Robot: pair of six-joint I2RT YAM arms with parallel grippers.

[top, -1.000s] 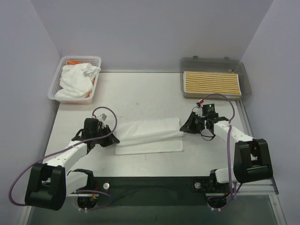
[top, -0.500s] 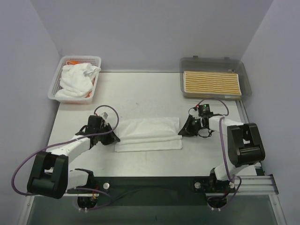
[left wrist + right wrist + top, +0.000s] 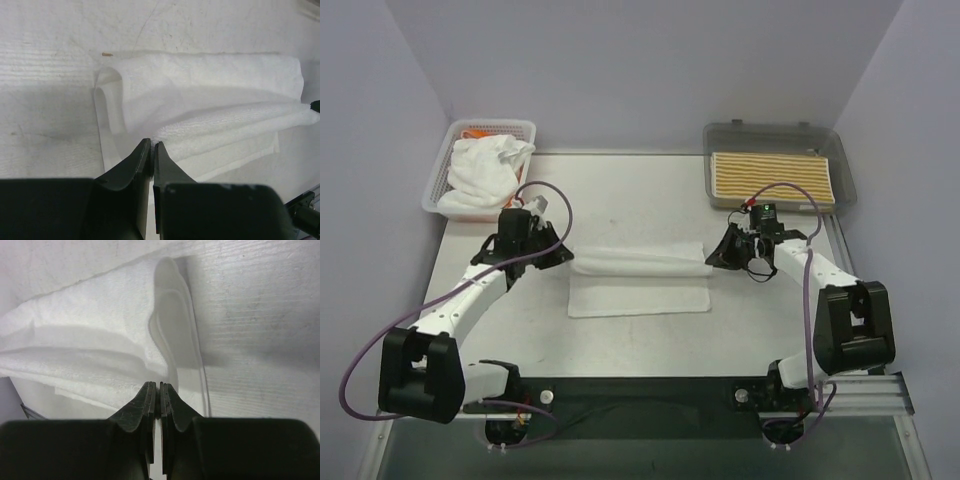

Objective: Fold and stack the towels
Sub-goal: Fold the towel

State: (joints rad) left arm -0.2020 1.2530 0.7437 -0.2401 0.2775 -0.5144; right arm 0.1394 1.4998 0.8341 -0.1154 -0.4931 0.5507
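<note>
Left jaws: pinched almost shut on the left end of the white towel [image 3: 638, 282], with a thin fold of cloth between the tips.
Right jaws: closed tight at the right end of that towel. The tips hide the pinch itself, so I judge rather than see that an edge is caught there.
Where it lies: mid-tabletop [image 3: 620, 200], between my two arms and running left to right. One long edge is lifted and curled over toward the near side, and the bottom layer lies flat and shows on the near side.
Other towels: a crumpled white heap [image 3: 480, 168] sits in the mesh basket [image 3: 498, 125] at far left. A striped towel [image 3: 772, 178] lies folded flat in the grey tray [image 3: 770, 135] at far right.
Handling: light, limp terry with no stiffness of its own (it sags wherever I am not holding it), and grippy enough not to slide out.
Where to hold: at the two ends of the lifted edge, close to the corners, so the span stays taut.
Step, as I judge it: the lengthwise fold is half laid.
Risk: uneven travel would skew the edges.
</note>
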